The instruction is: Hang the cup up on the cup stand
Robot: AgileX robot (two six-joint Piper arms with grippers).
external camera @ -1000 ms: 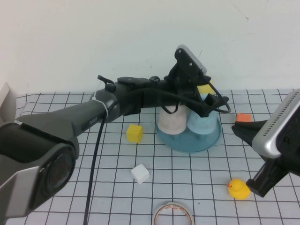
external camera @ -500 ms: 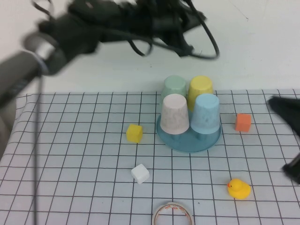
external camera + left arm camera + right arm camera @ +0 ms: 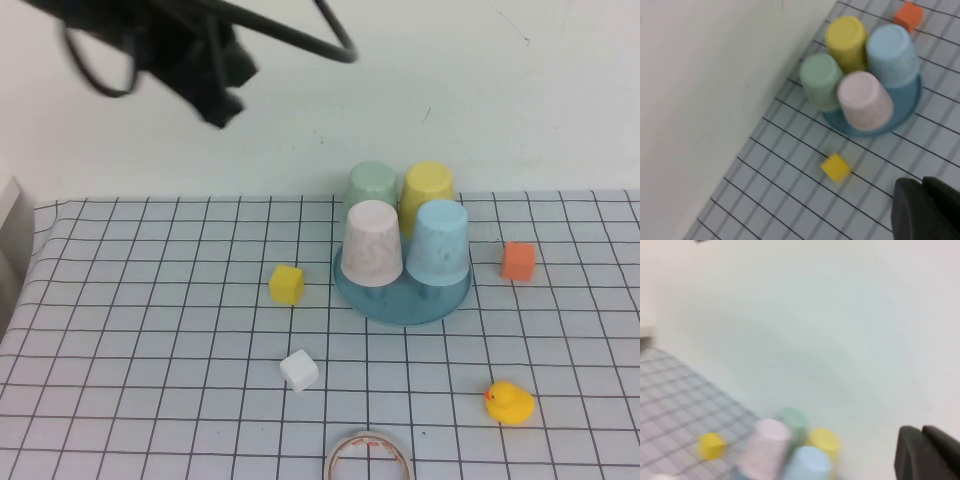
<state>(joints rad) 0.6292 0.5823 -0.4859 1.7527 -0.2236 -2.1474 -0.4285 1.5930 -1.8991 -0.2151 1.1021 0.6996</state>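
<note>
While parked on cup stand (image 3: 403,298), cup (image 3: 440,243) far below left end effector (image 3: 215,85)

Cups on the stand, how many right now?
4, all upside down on the cup stand: light blue cup front right, speckled white-pink cup front left, mint green cup back left, yellow cup back right.

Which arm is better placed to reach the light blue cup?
Left, probably. The shut left claw hangs high, left of the cup stand holding the light blue cup; the shut right claw is outside the high view.
</note>
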